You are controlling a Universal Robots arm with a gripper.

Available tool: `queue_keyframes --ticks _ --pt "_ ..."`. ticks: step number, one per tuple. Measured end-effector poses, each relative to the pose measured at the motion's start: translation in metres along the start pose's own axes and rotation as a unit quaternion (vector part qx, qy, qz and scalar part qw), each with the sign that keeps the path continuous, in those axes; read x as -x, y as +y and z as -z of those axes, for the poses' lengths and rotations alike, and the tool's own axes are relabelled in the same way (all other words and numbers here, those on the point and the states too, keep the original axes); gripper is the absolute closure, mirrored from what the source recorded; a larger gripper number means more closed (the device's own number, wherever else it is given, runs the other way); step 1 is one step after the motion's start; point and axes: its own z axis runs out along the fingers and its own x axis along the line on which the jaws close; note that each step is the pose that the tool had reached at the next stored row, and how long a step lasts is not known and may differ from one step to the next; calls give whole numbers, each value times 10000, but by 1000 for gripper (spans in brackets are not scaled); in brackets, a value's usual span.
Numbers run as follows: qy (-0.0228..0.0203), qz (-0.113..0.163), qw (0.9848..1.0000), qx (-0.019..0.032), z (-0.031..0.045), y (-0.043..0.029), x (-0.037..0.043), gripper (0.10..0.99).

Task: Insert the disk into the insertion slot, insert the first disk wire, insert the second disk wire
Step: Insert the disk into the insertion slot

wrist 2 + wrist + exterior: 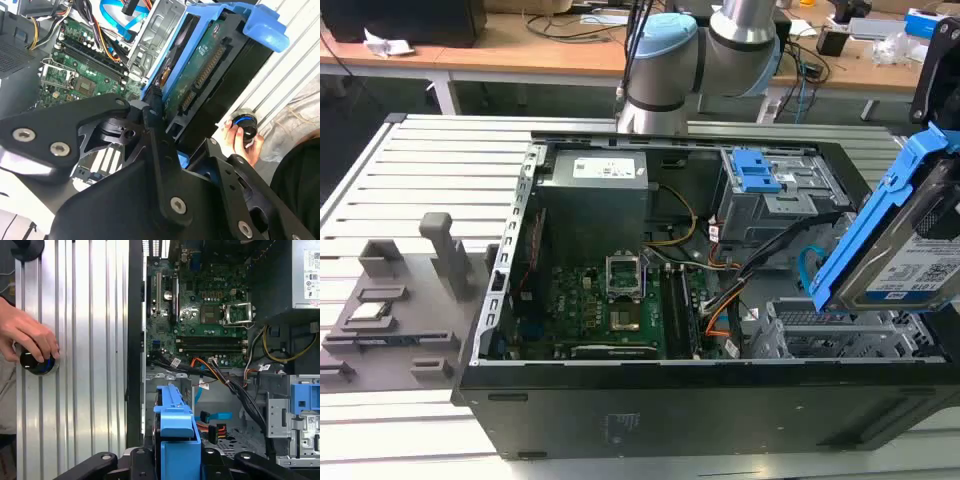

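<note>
The disk, a silver drive with a white label in a blue carrier, hangs tilted above the case's corner at the exterior view's right. My gripper is shut on it, black fingers pressing the carrier's sides; the second wrist view shows the drive's green circuit board. In the first wrist view the blue carrier end points down toward the case. The insertion slot, a grey perforated cage, lies just below the disk and stands apart from it. A loose blue wire and an orange-black connector lie beside the slot.
A taller grey cage with blue tabs stands behind the slot. The motherboard and power supply occupy the case. A person's hand rests on a round knob on the slatted table beside the case. Grey fixtures sit at the exterior view's left.
</note>
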Motion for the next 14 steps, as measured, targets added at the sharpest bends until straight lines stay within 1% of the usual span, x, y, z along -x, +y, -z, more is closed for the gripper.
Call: queue_keyframes --ticks 2,3,6,9,11,12,14 --pt "0 0 10000 0 -45 -1 0 725" --pt "-1 0 10000 0 -80 -3 1 725" --pt "-13 -1 10000 0 -133 6 25 725" --pt "-14 -2 10000 0 -202 10 97 725" --pt "-15 -14 10000 0 -279 8 129 725" --pt "-16 -45 10000 0 -326 9 166 725" --pt "-18 -74 10000 0 -365 9 182 725"
